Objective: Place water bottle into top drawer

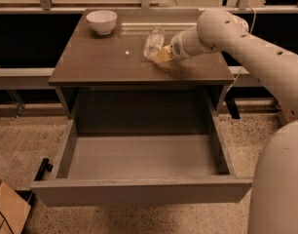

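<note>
The water bottle is clear and crinkled and lies on the brown tabletop, right of its middle. My gripper is at the bottle's near right end and touches or nearly touches it; the white arm reaches in from the right. The top drawer is pulled wide open below the tabletop. Its smooth grey floor is bare.
A white bowl stands at the table's back left corner. A metal rail runs behind the table. A cardboard box sits on the speckled floor at the lower left. My white base fills the lower right corner.
</note>
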`<state>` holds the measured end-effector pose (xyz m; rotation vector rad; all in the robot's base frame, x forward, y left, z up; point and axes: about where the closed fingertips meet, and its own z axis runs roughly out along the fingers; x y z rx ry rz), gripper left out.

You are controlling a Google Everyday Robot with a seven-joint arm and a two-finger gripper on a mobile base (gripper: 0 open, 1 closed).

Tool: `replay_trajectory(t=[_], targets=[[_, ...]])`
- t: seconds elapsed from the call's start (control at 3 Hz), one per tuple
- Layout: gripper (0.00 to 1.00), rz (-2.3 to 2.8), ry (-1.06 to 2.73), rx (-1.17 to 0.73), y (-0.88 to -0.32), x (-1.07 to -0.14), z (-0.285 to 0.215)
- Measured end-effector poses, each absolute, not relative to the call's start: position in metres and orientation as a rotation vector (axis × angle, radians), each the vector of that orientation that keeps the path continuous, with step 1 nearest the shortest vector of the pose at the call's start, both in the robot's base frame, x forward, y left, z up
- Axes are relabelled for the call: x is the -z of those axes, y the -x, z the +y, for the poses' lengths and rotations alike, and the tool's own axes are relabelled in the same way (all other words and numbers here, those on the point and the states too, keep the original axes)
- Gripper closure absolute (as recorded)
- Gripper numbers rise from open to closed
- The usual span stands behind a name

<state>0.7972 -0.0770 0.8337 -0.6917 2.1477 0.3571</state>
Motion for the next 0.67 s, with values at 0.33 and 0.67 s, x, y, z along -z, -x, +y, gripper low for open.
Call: replay_trajectory(t=[0.33, 0.67], targets=[[0.19, 2.150, 0.695, -0.361, -0.7974, -0.8313, -0.0744], [0.00, 2.152, 0.698, -0.363, -0.7975, -0.8293, -0.0725]])
